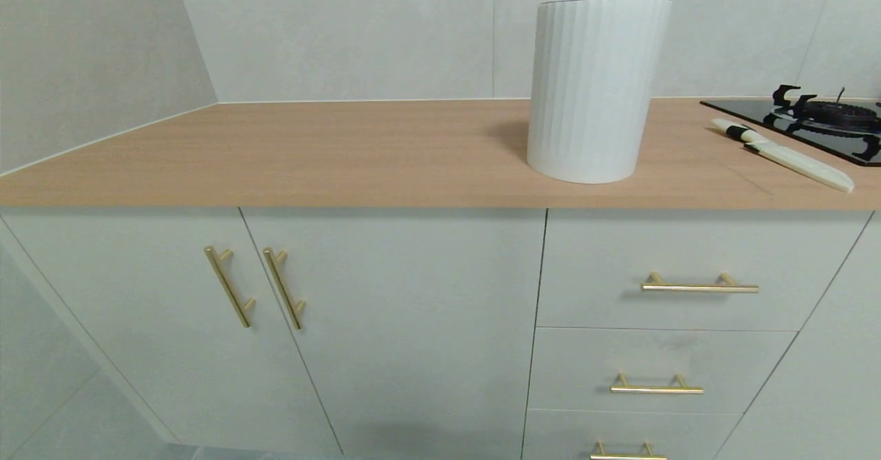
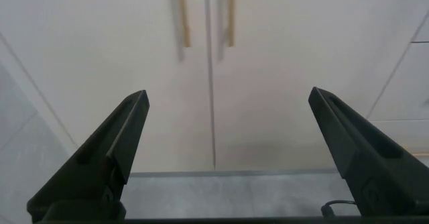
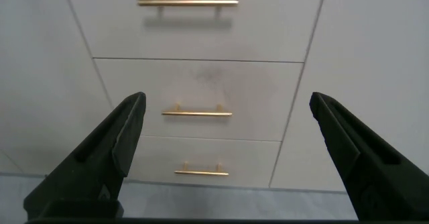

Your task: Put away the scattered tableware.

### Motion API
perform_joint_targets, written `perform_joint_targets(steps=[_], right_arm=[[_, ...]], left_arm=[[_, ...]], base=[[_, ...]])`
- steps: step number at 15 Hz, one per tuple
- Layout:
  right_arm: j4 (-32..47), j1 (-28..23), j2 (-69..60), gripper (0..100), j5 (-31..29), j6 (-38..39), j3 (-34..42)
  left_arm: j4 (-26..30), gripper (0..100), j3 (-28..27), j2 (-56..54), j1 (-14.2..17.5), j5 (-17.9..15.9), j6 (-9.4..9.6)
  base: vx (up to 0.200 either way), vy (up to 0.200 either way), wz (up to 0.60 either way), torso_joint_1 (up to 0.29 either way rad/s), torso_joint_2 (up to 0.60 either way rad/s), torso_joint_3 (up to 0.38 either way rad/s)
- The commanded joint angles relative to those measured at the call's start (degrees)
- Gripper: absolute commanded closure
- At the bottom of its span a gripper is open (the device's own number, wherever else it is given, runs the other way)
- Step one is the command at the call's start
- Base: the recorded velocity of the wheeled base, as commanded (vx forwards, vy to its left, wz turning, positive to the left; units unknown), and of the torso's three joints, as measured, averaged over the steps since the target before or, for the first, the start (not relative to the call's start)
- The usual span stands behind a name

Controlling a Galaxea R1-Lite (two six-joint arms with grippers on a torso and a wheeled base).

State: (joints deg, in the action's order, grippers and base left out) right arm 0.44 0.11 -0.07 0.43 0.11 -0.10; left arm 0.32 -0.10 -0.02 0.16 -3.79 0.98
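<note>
A white knife (image 1: 783, 154) with a black band on its handle lies on the wooden countertop (image 1: 344, 150) at the far right, next to the stove. A tall white ribbed holder (image 1: 592, 88) stands on the counter right of centre. My left gripper (image 2: 224, 110) is open, held low in front of the double cabinet doors (image 2: 208, 83), with nothing between its fingers. My right gripper (image 3: 228, 113) is open too, low before the stack of drawers (image 3: 194, 83), holding nothing.
A black gas stove (image 1: 819, 119) sits at the counter's right end. Below are two cabinet doors with gold handles (image 1: 255, 284) and drawers with gold pulls (image 1: 698, 286). Tiled walls close the back and the left side.
</note>
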Motion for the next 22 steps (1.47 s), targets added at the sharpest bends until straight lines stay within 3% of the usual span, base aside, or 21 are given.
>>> perform_joint_targets(steps=[1, 5, 8, 11, 22], right_arm=[[0.0, 0.0, 0.1, 0, 0.0, 0.0, 0.0], [0.0, 0.0, 0.1, 0, 0.0, 0.0, 0.0], [0.0, 0.0, 0.1, 0, 0.0, 0.1, 0.0], [0.0, 0.0, 0.1, 0, 0.0, 0.1, 0.0], [0.0, 0.0, 0.1, 0, 0.0, 0.1, 0.0]], left_arm=[[0.0, 0, 0.0, 0.0, 0.0, 0.0, -0.01], [0.0, 0, 0.0, 0.0, 0.0, 0.0, -0.01], [-0.1, 0, 0.0, 0.0, 0.0, 0.0, -0.01], [-0.1, 0, 0.0, 0.0, 0.0, 0.0, -0.01], [-0.1, 0, 0.0, 0.0, 0.0, 0.0, -0.01]], base=[[0.0, -0.2, 0.0, 0.002, 0.0, 0.002], [0.0, -0.2, 0.0, 0.001, 0.0, 0.002], [0.0, 0.0, 0.0, 0.0, 0.0, 0.0], [0.0, 0.0, -0.6, 0.001, 0.0, -0.001], [0.0, 0.0, 0.0, 0.0, 0.0, 0.0]])
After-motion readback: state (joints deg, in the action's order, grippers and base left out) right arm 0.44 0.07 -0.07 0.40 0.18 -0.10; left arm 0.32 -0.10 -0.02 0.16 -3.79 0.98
